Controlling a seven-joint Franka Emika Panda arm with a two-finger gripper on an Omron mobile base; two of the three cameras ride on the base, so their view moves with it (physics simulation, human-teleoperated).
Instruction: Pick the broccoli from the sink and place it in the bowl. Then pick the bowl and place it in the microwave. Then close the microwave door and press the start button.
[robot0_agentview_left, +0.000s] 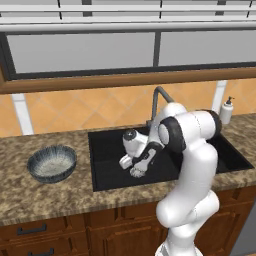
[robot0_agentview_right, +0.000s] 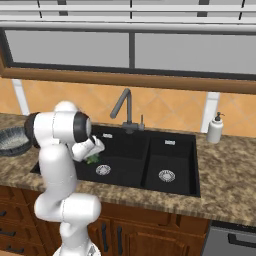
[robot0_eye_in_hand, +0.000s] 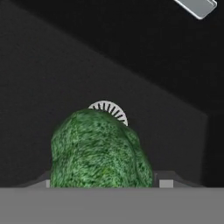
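The broccoli, a bright green lump, sits between my fingertips low in the left basin of the black sink, close to the round silver drain. My gripper reaches down into that basin and is shut on the broccoli, with a dark fingertip pressed against its side. The ribbed blue-grey bowl with its pale speckled inside stands upright on the counter to the left of the sink. The microwave, its door and the start button are out of view.
A grey gooseneck faucet rises behind the sink's middle, close to my arm. A white soap dispenser stands at the back right of the counter. A window ledge runs above the tiled wall. Granite counter stretches around the bowl.
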